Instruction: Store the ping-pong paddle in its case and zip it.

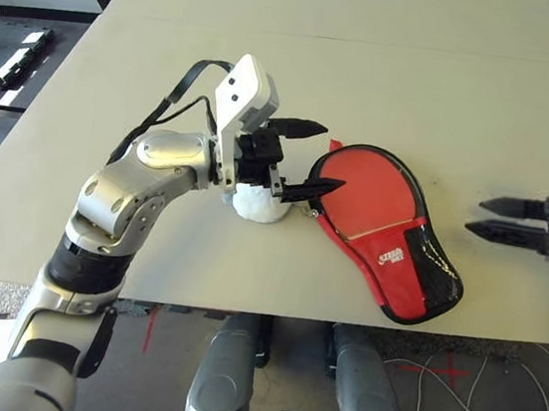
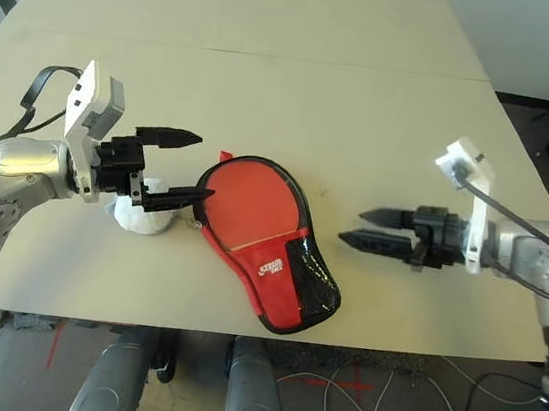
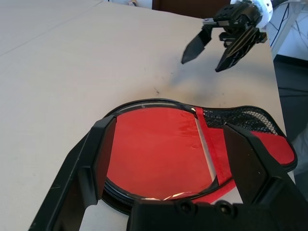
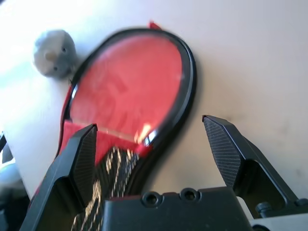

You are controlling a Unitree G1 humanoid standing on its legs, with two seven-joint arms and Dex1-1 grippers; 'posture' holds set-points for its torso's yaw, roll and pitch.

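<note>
Lying flat on tabletop (image 2: 269,85): case (image 2: 266,235), between left gripper (image 2: 184,166) at its left edge and right gripper (image 2: 367,229) well right; both agape, empty.

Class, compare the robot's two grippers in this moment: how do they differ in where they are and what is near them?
The left gripper is at the round end of the case, its lower finger reaching the rim; the right gripper hangs apart from the case, over bare table. The left gripper is above a white fluffy wad; nothing lies under the right gripper. Both are open and hold nothing.
</note>
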